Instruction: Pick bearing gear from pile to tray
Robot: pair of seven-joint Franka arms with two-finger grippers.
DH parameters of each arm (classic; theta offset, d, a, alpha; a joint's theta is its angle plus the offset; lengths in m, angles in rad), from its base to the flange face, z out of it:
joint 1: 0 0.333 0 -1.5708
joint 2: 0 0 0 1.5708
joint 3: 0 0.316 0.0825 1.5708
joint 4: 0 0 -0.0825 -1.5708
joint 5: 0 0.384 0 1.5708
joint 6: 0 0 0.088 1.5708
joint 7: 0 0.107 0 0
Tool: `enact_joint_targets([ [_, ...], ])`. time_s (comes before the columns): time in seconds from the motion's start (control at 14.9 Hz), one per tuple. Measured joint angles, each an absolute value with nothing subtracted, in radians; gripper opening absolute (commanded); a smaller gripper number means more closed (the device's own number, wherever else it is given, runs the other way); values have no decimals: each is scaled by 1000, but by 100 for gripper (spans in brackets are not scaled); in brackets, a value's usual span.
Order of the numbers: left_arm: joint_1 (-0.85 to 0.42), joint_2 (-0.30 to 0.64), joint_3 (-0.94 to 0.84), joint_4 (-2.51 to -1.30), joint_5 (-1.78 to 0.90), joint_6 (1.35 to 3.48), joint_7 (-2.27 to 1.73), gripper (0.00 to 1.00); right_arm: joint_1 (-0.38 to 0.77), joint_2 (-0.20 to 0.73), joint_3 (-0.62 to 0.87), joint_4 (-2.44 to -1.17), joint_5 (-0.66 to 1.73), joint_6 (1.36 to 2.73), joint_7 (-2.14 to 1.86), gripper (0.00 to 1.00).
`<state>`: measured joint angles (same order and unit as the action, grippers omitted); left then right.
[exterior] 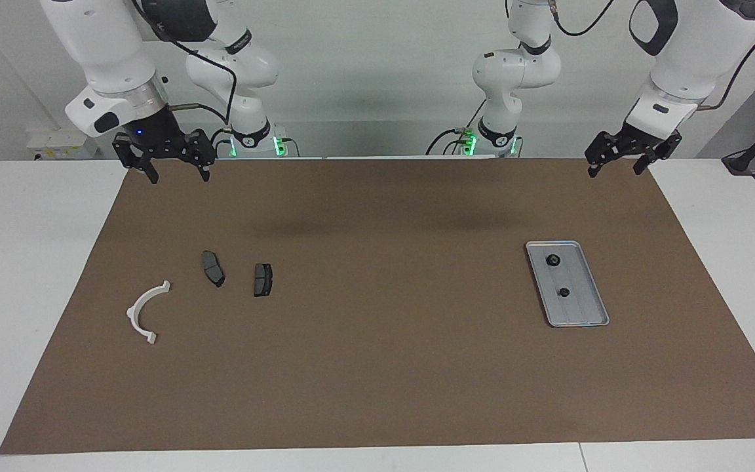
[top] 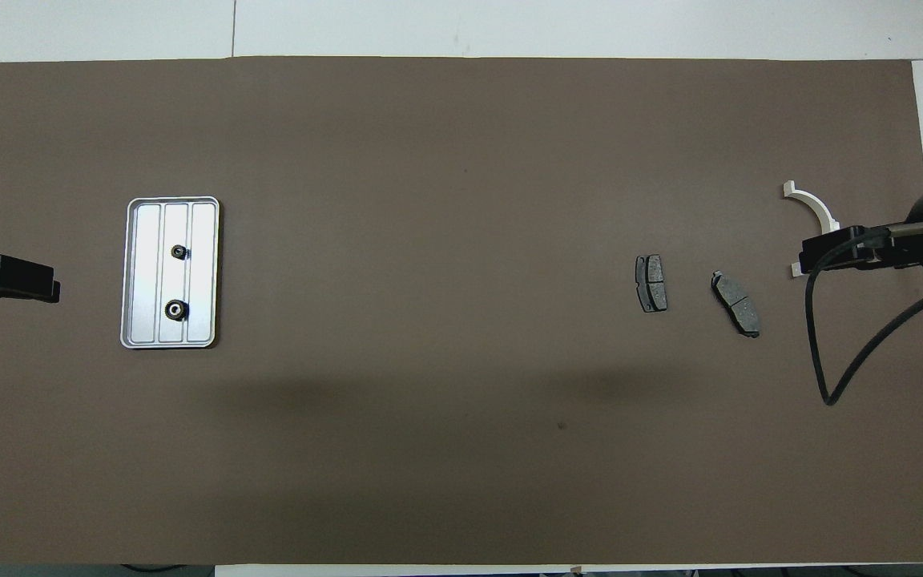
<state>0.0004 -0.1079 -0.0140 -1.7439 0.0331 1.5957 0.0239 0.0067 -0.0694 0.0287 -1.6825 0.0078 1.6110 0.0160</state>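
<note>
Hanging raised, left gripper [exterior: 617,163] open, right gripper [exterior: 178,169] open

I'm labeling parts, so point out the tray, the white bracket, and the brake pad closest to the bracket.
tray [exterior: 584,313]: facing view, bare ribbed floor.
white bracket [exterior: 137,306]: facing view, middle of arc.
brake pad [exterior: 212,268]: facing view, its centre.

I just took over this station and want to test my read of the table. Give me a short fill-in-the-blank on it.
1. The tray holds ___ small black round pieces.
2. The number of dark brake pads lying on the mat is ___.
3. The white curved bracket lies toward the ___ arm's end of the table.
4. Both the left gripper and the right gripper hang ___.

Missing words: two; two; right; open
</note>
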Motion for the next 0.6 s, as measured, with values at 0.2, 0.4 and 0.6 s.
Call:
enact_joint_targets([
  [0.2,0,-108,-14,-1744,33,1596,26,100,7,-69,29,-1683,8,1611,16,100],
  [0.4,-1,-108,-15,-1744,33,1596,27,100,7,-69,29,-1683,8,1611,16,100],
  [0.6,-2,-108,-16,-1744,31,1596,42,100,7,-69,29,-1683,8,1611,16,100],
])
